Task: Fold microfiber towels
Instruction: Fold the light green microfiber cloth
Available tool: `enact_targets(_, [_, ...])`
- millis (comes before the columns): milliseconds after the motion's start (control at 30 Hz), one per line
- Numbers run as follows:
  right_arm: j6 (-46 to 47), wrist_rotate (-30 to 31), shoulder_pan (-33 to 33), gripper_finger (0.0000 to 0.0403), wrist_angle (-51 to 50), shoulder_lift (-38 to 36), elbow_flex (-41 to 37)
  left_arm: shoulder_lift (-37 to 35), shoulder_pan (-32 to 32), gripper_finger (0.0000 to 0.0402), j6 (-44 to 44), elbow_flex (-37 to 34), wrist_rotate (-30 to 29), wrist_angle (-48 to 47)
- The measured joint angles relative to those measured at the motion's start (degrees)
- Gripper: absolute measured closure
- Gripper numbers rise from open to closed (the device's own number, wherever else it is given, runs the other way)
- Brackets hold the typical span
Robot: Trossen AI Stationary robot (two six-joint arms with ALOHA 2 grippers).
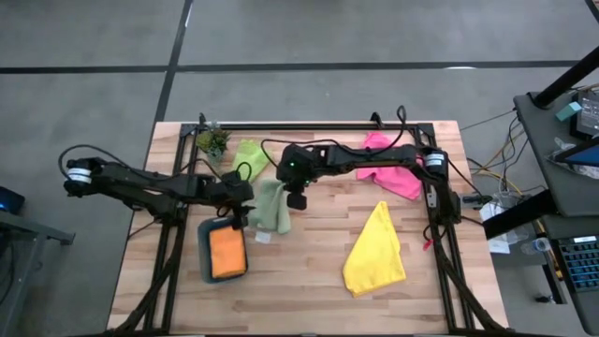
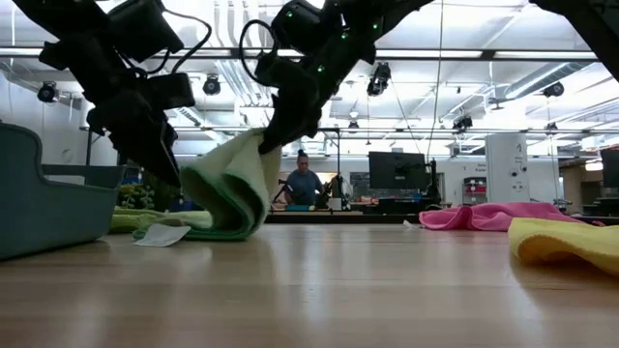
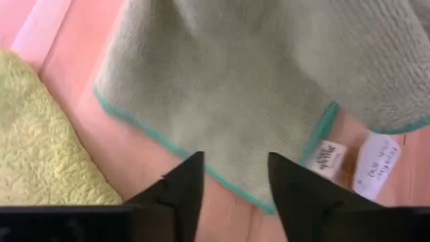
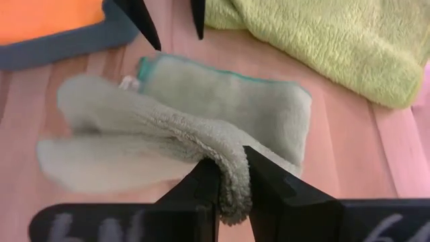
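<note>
The pale sage towel [image 1: 270,210] with a teal hem lies left of the table's middle, partly folded over itself. My right gripper [image 4: 232,185] is shut on its raised far end. My left gripper [image 3: 232,181] stands open at the towel's left side, fingertips on either side of the hemmed edge [image 3: 222,178]. The lime green towel [image 1: 248,154] and the pink towel [image 1: 393,167] lie at the back. The yellow towel [image 1: 374,251] lies near the front right. The orange towel [image 1: 226,253] lies in the teal tray [image 1: 205,253]. My right gripper pinches a rolled-over fold of the sage towel [image 4: 232,165] between its two fingers, several layers thick. The fingers slant down from the table's far right. The held end [image 2: 253,147] is lifted; the towel curves down from it, and its lower layers [image 2: 208,230] lie on the table. My left gripper: I cannot tell whether its fingertips touch the towel.
A small potted plant [image 1: 213,140] stands at the back left. White labels [image 2: 160,235] stick out from the sage towel's edge near the tray. Bare wood shows in the middle and along the near edge. A person sits far behind the table in the low view.
</note>
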Motion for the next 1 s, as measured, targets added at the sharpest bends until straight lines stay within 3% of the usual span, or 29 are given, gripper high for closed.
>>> enact_targets(233, [0.8, 0.0, 0.0, 0.0360, -6.1, -2.1, -0.1, -1.4, 0.0, 0.0183, 5.1, 1.0, 0.1, 1.1])
enact_targets(400, [2.2, 0.0, 0.4, 0.0360, -9.4, -2.8, -0.2, -0.9, 0.0, 0.0179, 5.3, 0.6, -0.2, 9.9])
enact_targets(633, [3.3, -0.1, 2.7, 0.0360, -22.5, -3.7, -0.7, 3.8, 0.0, 0.0178, 6.4, -0.1, -2.2, 19.5])
enact_targets(1000, [10.3, -0.3, 10.6, 0.0360, -25.3, -6.3, -8.1, 14.0, -1.9, 0.0178, 6.3, 0.1, 0.0, 35.7])
